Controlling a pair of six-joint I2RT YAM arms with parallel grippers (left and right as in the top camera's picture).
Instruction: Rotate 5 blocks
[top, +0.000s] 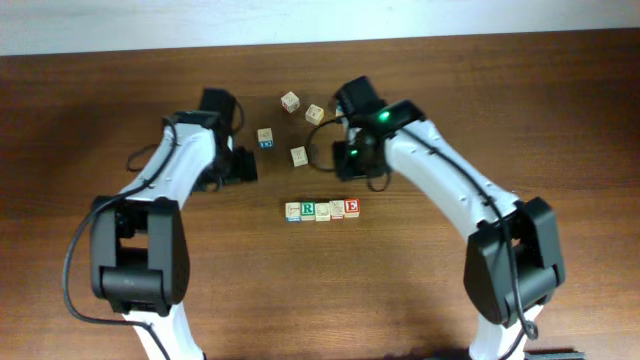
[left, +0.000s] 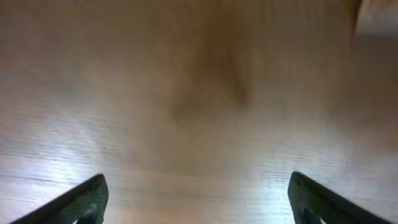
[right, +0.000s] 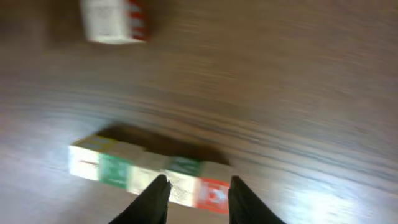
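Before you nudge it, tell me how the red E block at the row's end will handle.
The E block looks like a stiff wooden cube, so it probably slides rather than rolls. It touches the next block in the row, so a sideways push likely shifts that too.

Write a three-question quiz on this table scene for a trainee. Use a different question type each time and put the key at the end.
1. True or false: the left gripper holds a block.
2. How many loose blocks lie outside the row of blocks? A) two B) five C) six
3. Which letter shows on the block that ends the row on the side of the right arm?
Key: 1 false, it is open and empty. 2 B. 3 E, on the red E block.
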